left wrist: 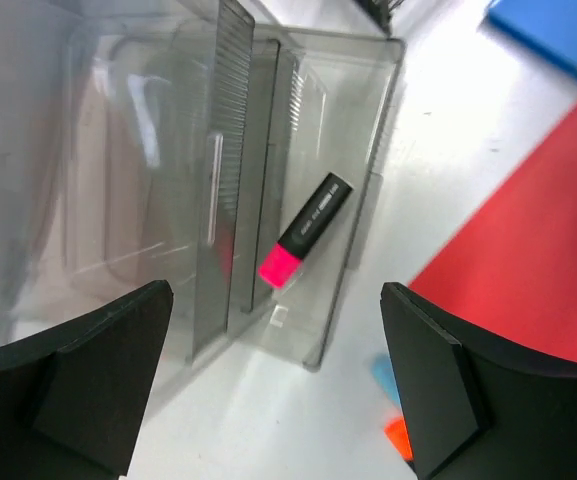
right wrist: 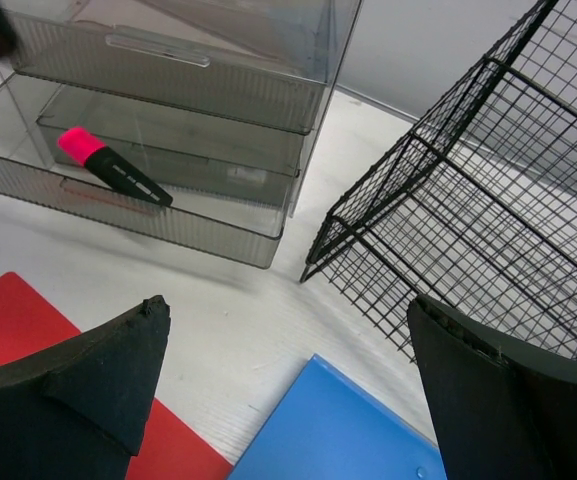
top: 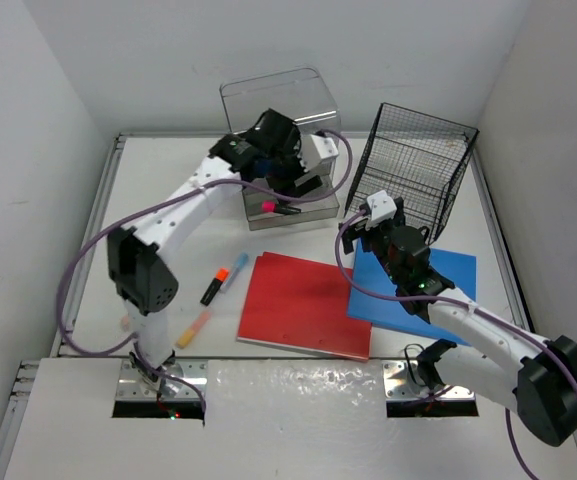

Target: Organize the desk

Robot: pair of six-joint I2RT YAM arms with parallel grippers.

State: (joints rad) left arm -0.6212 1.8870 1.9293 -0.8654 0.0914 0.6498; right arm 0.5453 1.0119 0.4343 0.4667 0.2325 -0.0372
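The white desk [top: 168, 200] stretches beneath both arms. The left gripper [left wrist: 273, 335] hangs over its far side, fingers spread wide with nothing between them. Just ahead of it a pink highlighter [left wrist: 306, 230] lies in the pulled-out drawer of a clear organiser [left wrist: 268, 100]. The right gripper [right wrist: 286, 330], likewise spread and empty, has a black wire basket [right wrist: 488, 200] ahead to its right, a blue folder [right wrist: 338, 430] beneath it and a red folder [top: 306, 305] to its left. Beyond the red folder lie what look like markers [top: 218, 283].

From above, my left arm [top: 183, 205] covers part of the clear drawer unit [top: 278, 95] — the pink highlighter [top: 271, 207] still shows in full. My right arm [top: 468, 325] hides part of the blue folder [top: 453, 270].
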